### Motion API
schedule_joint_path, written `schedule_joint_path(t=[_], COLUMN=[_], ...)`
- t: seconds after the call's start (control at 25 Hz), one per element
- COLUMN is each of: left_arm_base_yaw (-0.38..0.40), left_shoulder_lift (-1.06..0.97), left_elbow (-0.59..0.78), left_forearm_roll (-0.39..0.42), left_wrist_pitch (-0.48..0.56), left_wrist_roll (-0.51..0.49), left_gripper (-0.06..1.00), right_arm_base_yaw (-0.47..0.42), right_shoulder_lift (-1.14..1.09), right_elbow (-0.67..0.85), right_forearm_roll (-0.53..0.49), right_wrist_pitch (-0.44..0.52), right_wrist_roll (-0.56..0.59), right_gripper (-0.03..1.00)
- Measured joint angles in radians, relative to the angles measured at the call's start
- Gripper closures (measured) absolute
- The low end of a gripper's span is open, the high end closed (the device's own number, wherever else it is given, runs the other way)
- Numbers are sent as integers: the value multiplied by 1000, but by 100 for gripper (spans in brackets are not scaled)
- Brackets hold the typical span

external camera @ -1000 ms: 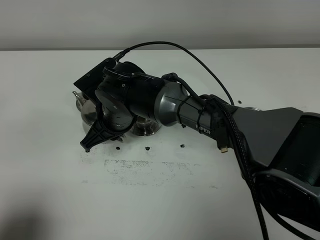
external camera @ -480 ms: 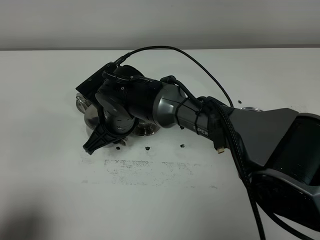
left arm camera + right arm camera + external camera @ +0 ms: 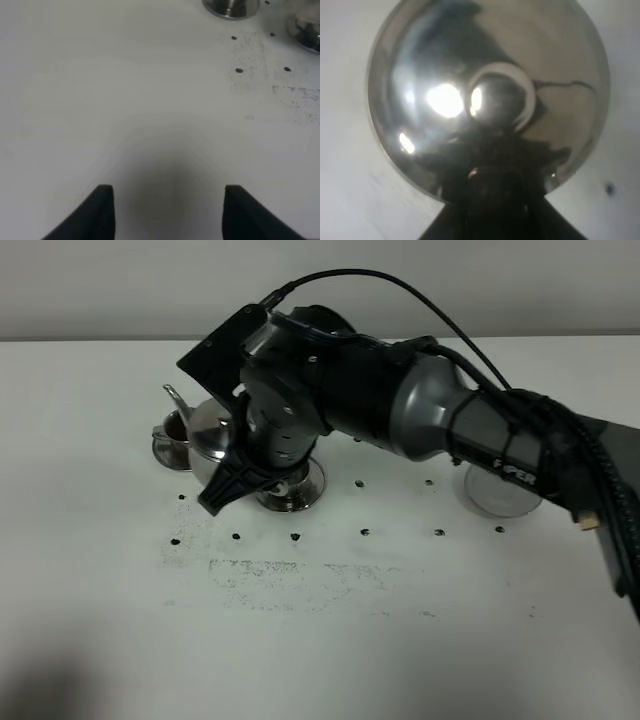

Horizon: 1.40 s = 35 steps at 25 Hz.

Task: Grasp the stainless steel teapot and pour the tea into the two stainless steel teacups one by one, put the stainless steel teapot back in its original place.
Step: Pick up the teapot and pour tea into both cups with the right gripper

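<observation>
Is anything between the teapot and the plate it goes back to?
Yes: a teacup and saucer stands on the table between the teapot and the plate, so the pot would likely have to pass over or around it.

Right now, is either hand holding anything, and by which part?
Right hand holds the stainless steel teapot on the side opposite its spout; the exact contact is hidden. Left hand is open, empty.

A: How is the right arm [image 3: 450,430] set?
B: Reaching across the middle to the left, wrist rolled over; right gripper [image 3: 222,490] closed on the stainless steel teapot [image 3: 205,430] by its handle.
A: And the left gripper [image 3: 167,215]?
B: Fingers [image 3: 102,212] spread apart, hanging over the tabletop [image 3: 100,100].
</observation>
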Motion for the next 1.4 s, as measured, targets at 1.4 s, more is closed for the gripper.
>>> schedule_joint_path(t=[1.4], left_arm_base_yaw=[0], left_shoulder_lift=[0], left_elbow=[0], left_forearm_roll=[0], left_wrist_pitch=[0], left_wrist_roll=[0], left_gripper=[48], right_arm_base_yaw=[-287], right_shoulder_lift=[108], right_elbow=[-175], right_forearm_roll=[-58], right_wrist_pitch=[67], right_wrist_roll=[-1371], right_gripper=[77])
